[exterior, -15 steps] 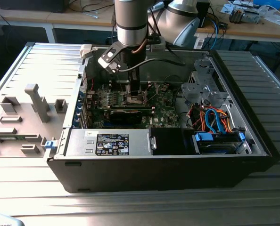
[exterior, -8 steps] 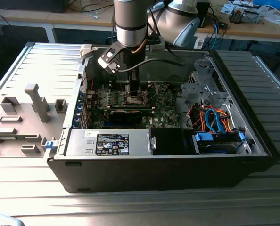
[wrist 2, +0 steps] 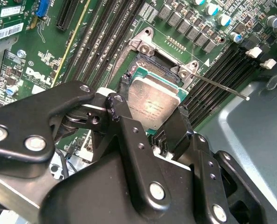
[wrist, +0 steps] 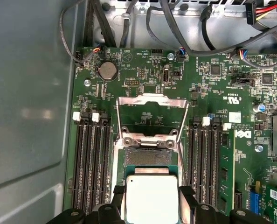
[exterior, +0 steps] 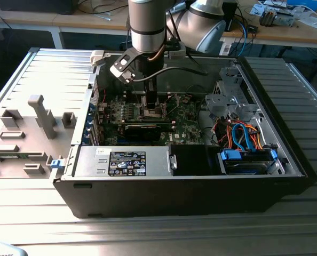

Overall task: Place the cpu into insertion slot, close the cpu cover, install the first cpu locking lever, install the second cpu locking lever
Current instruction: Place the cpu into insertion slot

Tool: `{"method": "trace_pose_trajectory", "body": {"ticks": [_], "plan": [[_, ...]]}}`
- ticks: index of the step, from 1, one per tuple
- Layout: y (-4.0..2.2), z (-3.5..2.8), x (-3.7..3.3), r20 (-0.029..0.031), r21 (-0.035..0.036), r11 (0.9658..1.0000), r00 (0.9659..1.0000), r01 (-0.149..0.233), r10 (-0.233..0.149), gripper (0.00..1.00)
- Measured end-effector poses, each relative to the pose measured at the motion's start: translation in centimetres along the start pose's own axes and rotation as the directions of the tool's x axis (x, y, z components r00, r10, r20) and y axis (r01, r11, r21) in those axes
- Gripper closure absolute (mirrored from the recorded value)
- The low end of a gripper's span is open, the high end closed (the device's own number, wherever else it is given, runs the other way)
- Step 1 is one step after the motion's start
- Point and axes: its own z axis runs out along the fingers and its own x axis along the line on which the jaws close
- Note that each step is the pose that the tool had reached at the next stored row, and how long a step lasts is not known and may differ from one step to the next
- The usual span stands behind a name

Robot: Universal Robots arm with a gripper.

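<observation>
Evidently the jaws clamp the cpu (wrist: 151,198) by opposite edges, holding it flat over the insertion slot (wrist: 148,156), with the cpu cover (wrist: 152,99) raised clear.

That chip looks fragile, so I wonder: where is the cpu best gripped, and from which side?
By two opposite edges, from straight above. The cpu is a thin flat square lying face-up at the insertion slot, so only its rim offers purchase; the gripper pinches it that way.
</observation>
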Motion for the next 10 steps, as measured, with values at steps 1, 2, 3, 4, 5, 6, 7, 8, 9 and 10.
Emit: {"method": "trace_pose_trajectory", "body": {"ticks": [1, 2, 3, 4, 5, 6, 7, 8, 9, 10], "plan": [[-0.01, 0.02, 0.02, 0.0002, 0.0001, 1.0, 1.0, 0.0, 0.0, 0.46], [-0.02, 0.04, 0.03, 0.0003, 0.0002, 1.0, 1.0, 0.0, 0.0, 0.46], [-0.03, 0.07, 0.04, 0.0003, 0.0002, 1.0, 1.0, 0.0, 0.0, 0.46], [-0.04, 0.1, 0.05, 0.0003, 0.0002, 1.0, 1.0, 0.0, 0.0, 0.46], [-0.05, 0.12, 0.06, 0.0003, 0.0002, 1.0, 1.0, 0.0, 0.0, 0.46], [-0.06, 0.15, 0.07, 0.0002, 0.0001, 1.0, 1.0, 0.0, 0.0, 0.46], [-0.07, 0.17, 0.08, 0.0002, 0.0001, 1.0, 1.0, 0.0, 0.0, 0.46], [-0.09, 0.21, 0.1, 0.0002, 0.0001, 1.0, 1.0, 0.0, 0.0, 0.46], [-0.1, 0.23, 0.1, 0.0002, 0.0001, 1.0, 1.0, 0.0, 0.0, 0.46], [-0.11, 0.25, 0.11, 0.0001, 0.0001, 1.0, 1.0, 0.0, 0.0, 0.46]]}}
